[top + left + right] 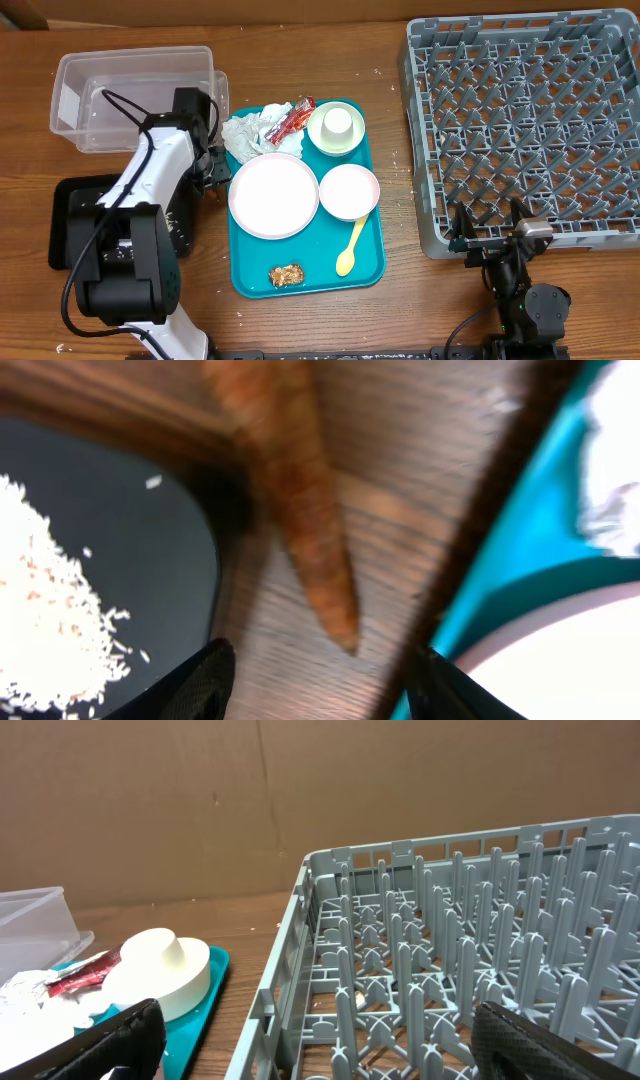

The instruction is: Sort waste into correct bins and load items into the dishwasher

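Tabletop (400, 300): brown wood, matte, visible grain.
Rack (520, 130): grey moulded plastic, square, with a grid floor and upright pegs, on the right.
Teal tray (320, 262): smooth plastic, carrying the plate (273, 195) and smaller pieces.
Black tray (150, 550): shallow and glossy with a rounded corner, just left of the carrot.
Right hand (318, 1040): jaws wide, holding nothing, by the rack and well apart from the carrot.
Left hand (325, 675): jaws about half open with nothing seen between them, over the wood strip between the two trays.
Carrot (305, 530): orange, rough-skinned, tapered. It seems to lie on bare wood between the trays, long axis running straight away from the left hand, tip just ahead of the finger gap.
Rice (50, 610): a loose white heap in the black tray.
Coming move: likely the left hand's, since it is nearer — it reaches forward along the taper to a thicker part, then carries the carrot a short way left.
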